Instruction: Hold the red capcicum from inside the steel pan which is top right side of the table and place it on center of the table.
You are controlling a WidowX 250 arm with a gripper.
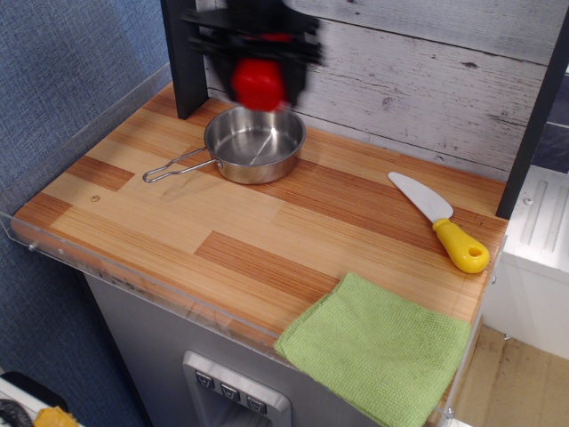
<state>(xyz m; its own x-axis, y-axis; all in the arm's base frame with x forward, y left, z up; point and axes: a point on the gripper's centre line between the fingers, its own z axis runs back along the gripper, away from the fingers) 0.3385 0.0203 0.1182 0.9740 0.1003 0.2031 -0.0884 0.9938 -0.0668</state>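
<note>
My gripper (259,82) is shut on the red capcicum (259,84) and holds it in the air above the far rim of the steel pan (255,143). The gripper and capcicum are motion-blurred. The pan stands empty at the back of the wooden table (267,222), its wire loop handle (173,166) pointing left toward the front.
A knife with a yellow handle (442,222) lies at the right side of the table. A green cloth (378,347) hangs over the front right corner. A black post (184,62) stands behind the pan at the left. A clear acrylic rim (133,276) runs along the front edge.
</note>
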